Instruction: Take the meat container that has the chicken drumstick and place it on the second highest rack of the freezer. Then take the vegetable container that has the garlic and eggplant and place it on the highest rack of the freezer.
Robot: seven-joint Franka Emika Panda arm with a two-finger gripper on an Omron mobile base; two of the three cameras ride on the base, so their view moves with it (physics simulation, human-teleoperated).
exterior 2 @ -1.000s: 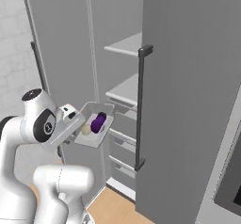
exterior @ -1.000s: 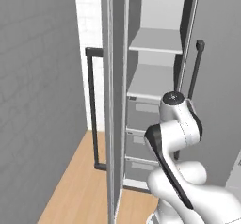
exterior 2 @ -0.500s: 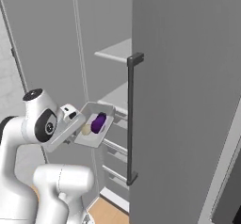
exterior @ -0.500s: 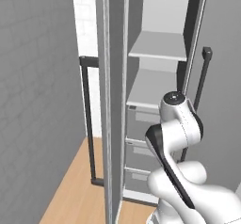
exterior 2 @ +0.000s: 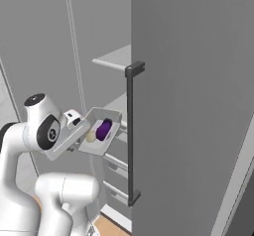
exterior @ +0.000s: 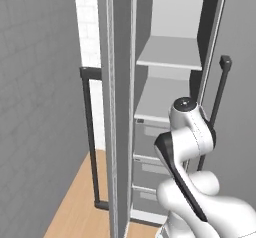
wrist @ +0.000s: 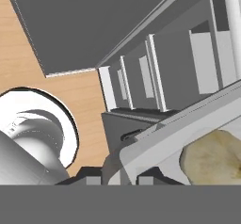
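A: What was held by the gripper (exterior 2: 81, 132)?

B: A pale tray (exterior 2: 112, 116) was clamped by its near rim; the jaws were nearly closed on that rim. In the hand view the tray wall (wrist: 188, 124) was seen running from the finger tips (wrist: 89, 177) toward 2 o'clock.

A: And what was carried in it?

B: The eggplant (exterior 2: 103, 130) and the garlic (exterior 2: 91, 137) were seen lying in the tray, the garlic just beside the eggplant at about 8 o'clock from it. The garlic (wrist: 214, 157) was also seen close up in the hand view, at 4 o'clock.

A: Where was the tray in relation to the freezer (exterior: 170, 112)?

B: It was held in front of the open compartment, just left of the dark door handle (exterior 2: 131, 131) in the right base view, at about the level of the lower shelf (exterior: 162, 99). The highest rack (exterior: 172, 53) was seen above it, toward 12 o'clock. Grey drawers (exterior: 152, 154) were seen under the shelves.

A: Was the tray touching a shelf?

B: That could not be told.
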